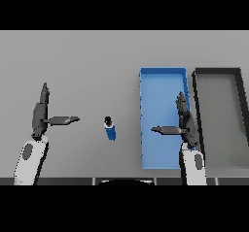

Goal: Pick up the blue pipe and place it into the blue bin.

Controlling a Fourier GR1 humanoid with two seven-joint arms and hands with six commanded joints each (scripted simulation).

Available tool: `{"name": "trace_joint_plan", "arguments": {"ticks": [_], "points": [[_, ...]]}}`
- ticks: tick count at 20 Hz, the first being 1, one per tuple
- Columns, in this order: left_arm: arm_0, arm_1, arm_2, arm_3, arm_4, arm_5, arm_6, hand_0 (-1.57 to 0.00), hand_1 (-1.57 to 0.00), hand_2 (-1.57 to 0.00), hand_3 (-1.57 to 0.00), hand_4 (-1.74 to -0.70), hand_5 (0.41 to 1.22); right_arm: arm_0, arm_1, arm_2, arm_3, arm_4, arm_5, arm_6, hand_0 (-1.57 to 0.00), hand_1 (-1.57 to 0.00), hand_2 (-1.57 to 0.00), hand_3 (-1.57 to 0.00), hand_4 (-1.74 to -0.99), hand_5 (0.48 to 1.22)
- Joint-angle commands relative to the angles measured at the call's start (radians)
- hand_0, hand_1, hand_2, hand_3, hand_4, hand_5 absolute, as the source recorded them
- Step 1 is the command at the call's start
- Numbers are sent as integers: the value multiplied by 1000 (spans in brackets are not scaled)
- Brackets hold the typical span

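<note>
A short blue pipe (111, 128) with a dark end cap lies on the grey table, near its middle. The blue bin (146, 95) stands to the pipe's right, long side running away from me. My right hand (185, 123) hovers over the bin's right part, fingers straight and thumb pointing left, holding nothing. Over at the left, my left hand (40, 113) is open too, its thumb pointing right toward the pipe, a clear gap away from it.
A dark-rimmed grey bin (196, 88) stands directly right of the blue bin, at the table's right side.
</note>
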Motion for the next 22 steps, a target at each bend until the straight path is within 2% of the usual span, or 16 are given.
{"name": "trace_joint_plan", "arguments": {"ticks": [1, 6, 7, 8, 9, 10, 12, 13, 15, 17, 20, 21, 22], "points": [[1, -2, -1, -2, -1, 2, -5, 1, 1, 1, 1, -1186, 605, 1, -2, -1, -1, -2, 0, -1, 1, 1, 1, 1, -1254, 598], [15, -5, -12, -36, -11, 17, -3, 1, 1, 1, 1, -1186, 605, 15, -18, -9, -12, -14, 14, -6, 1, 1, 1, 1, -1254, 598], [40, 50, -34, -35, 13, -108, -53, 1, 1, 1, 1, -1186, 605, 57, -81, 19, -43, 43, 40, -45, 1, 1, 1, 1, -1254, 598], [59, 96, -40, -32, 26, -186, -81, 1, 1, 1, 1, -1188, 606, 96, -118, 37, -66, 74, 61, -78, 1, 1, 1, 1, -1255, 597], [66, 122, -42, -22, 34, -237, -101, 1, 1, 1, 1, -1190, 604, 122, -134, 60, -85, 112, 65, -94, 1, 1, 1, 1, -1251, 597], [71, 135, -45, -17, 43, -270, -112, 1, 1, 1, 1, -1189, 604, 134, -148, 72, -112, 134, 65, -86, 1, 1, 1, 1, -1249, 598], [64, 146, -56, -12, 40, -302, -119, 1, 1, 1, 1, -1183, 603, 140, -155, 86, -125, 149, 71, -54, 1, 1, 1, 1, -1241, 594], [63, 153, -61, -11, 34, -312, -120, 1, 1, 1, 1, -1174, 603, 157, -160, 92, -143, 149, 79, -63, 1, 1, 1, 1, -1236, 594], [70, 179, -79, -47, 27, -347, -141, 1, 1, 1, 1, -1162, 605, 144, -154, 95, -138, 147, 80, -45, 1, 1, 1, 1, -1226, 593], [94, 205, -116, -75, 32, -421, -140, 1, 1, 1, 1, -1168, 592, 139, -154, 97, -129, 155, 76, -55, 1, 1, 1, 1, -1226, 596], [101, 210, -170, -126, 34, -475, -92, 1, 1, 1, 1, -1184, 557, 119, -157, 93, -106, 148, 86, -63, 1, 1, 1, 1, -1234, 609], [114, 216, -188, -154, 28, -485, -83, 1, 1, 1, 1, -1182, 544, 126, -161, 94, -111, 145, 93, -86, 1, 1, 1, 1, -1242, 618], [111, 213, -200, -160, 25, -491, -69, 1, 1, 1, 1, -1187, 532, 116, -164, 91, -116, 139, 95, -75, 1, 1, 1, 1, -1254, 626]]}}
